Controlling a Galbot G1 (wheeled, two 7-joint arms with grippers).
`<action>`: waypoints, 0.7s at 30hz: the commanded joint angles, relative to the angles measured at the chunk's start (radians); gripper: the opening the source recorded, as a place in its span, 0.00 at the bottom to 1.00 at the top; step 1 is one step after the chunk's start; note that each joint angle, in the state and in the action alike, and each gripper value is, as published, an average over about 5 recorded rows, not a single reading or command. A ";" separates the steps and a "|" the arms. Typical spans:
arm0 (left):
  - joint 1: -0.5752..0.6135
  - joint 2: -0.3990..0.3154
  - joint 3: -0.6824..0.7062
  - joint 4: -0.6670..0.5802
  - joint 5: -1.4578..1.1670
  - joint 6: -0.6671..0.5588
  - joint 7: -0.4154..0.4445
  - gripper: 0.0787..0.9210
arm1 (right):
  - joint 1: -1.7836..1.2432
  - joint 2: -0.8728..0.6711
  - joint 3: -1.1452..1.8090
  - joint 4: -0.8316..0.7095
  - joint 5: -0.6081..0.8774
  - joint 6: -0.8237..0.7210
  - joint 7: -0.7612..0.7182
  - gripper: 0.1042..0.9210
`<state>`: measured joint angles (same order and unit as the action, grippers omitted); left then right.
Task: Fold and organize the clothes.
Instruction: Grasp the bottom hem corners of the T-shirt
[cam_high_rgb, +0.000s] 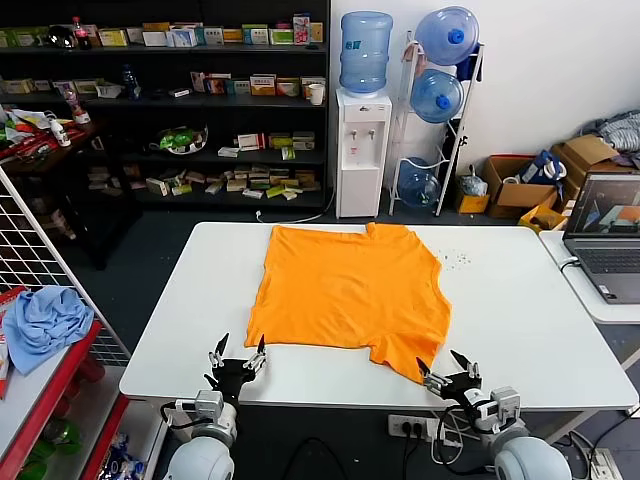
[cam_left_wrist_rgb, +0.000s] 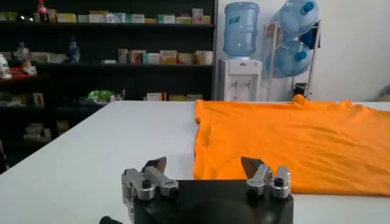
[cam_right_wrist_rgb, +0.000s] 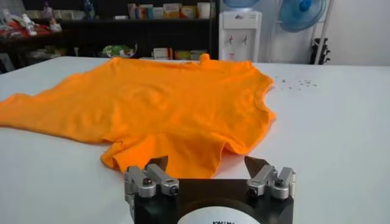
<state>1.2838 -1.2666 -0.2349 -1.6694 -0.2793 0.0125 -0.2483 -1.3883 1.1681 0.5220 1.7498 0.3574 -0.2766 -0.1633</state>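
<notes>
White table (cam_high_rgb: 520, 310), bearing all that follows. Orange T-shirt (cam_high_rgb: 350, 290), spread flat on the table ahead of both claws, a side edge toward the robot and one sleeve (cam_high_rgb: 410, 355) trailing to the near right; a few small dark specks (cam_high_rgb: 458, 260) lie on the bare tabletop beyond its far right corner. Left claw (cam_high_rgb: 238, 362), at the near table edge, just short of the shirt's near left corner, not touching the cloth; its fingers stand wide apart and hold nothing. Right claw (cam_high_rgb: 447, 372), at the near edge, just beside the trailing sleeve, which lies directly ahead of it; fingers likewise spread wide, gripping nothing.
</notes>
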 joint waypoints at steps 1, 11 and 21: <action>-0.017 -0.004 0.002 0.024 0.007 0.035 0.006 0.88 | 0.011 0.004 -0.003 -0.019 -0.001 0.001 -0.003 0.88; -0.045 -0.007 0.005 0.061 0.008 0.081 -0.013 0.88 | 0.058 0.029 -0.034 -0.067 -0.009 0.000 -0.004 0.88; -0.074 -0.014 0.007 0.113 -0.036 0.099 -0.018 0.87 | 0.081 0.045 -0.048 -0.082 -0.016 -0.003 -0.003 0.78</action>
<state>1.2276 -1.2772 -0.2293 -1.5967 -0.2932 0.0893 -0.2634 -1.3211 1.2090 0.4782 1.6807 0.3426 -0.2794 -0.1656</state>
